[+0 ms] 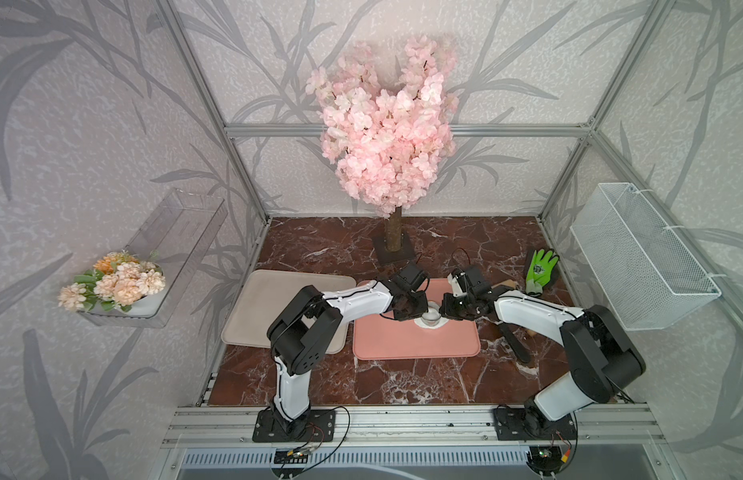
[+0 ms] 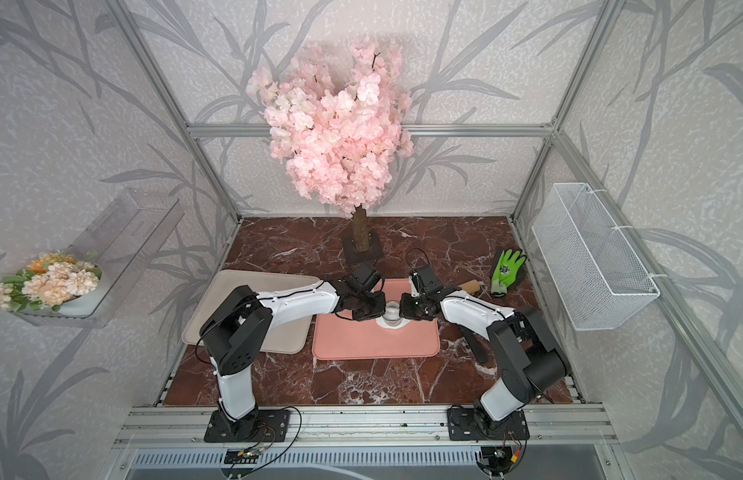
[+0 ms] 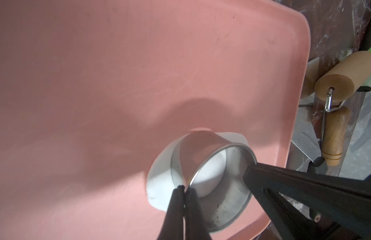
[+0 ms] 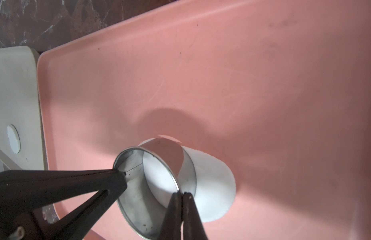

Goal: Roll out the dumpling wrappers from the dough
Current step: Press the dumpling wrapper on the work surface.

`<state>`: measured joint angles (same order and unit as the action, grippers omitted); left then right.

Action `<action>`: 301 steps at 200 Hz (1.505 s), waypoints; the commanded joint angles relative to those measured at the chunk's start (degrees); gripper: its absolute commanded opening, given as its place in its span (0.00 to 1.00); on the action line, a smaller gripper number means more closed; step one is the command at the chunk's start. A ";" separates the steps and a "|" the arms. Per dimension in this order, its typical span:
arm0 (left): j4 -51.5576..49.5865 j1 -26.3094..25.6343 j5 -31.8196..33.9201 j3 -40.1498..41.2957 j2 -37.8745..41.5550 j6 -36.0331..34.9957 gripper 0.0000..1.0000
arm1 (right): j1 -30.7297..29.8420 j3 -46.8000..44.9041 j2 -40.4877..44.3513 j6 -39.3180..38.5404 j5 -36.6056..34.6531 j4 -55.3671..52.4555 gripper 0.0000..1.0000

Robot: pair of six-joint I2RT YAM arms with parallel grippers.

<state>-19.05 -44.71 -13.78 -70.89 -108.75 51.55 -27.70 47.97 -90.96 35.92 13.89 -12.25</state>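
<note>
The dough point(image 4: 213, 187) lies as a thin white sheet on the pink tray point(image 4: 263, 83), also seen in the left wrist view point(image 3: 161, 176). A shiny ring cutter point(image 3: 211, 149) stands on it, with white dough inside the ring. My left gripper point(image 3: 184, 188) is shut on the cutter's wall on one side. My right gripper point(image 4: 181, 194) is shut on the opposite wall of the ring cutter point(image 4: 165, 151). In both top views the two grippers meet over the ring cutter point(image 1: 431, 312) point(image 2: 392, 311). One round white dumpling wrapper point(image 4: 13, 138) lies on the beige tray point(image 4: 16, 93).
The beige tray point(image 1: 261, 307) sits left of the pink tray point(image 1: 415, 345), partly under my left arm. A wooden rolling pin point(image 3: 346, 72) and a black-handled tool point(image 1: 517, 345) lie right of the pink tray. A green glove point(image 1: 540, 270) and a blossom tree point(image 1: 392, 237) stand further back.
</note>
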 commanded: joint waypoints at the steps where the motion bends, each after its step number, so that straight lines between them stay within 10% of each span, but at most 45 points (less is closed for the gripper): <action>1: -2.83 -0.76 -1.49 3.54 -1.43 -0.33 0.00 | -0.13 -2.17 -3.41 0.38 -3.82 0.21 0.00; 301: -1.53 -0.47 -1.79 9.55 -0.29 0.79 0.00 | 3.80 -8.70 -1.51 1.82 -7.85 1.31 0.00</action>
<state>-10.87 -44.56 -13.63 -64.29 -106.32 53.49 -26.50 41.89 -89.30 36.99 15.09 -2.87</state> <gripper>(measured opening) 0.044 0.058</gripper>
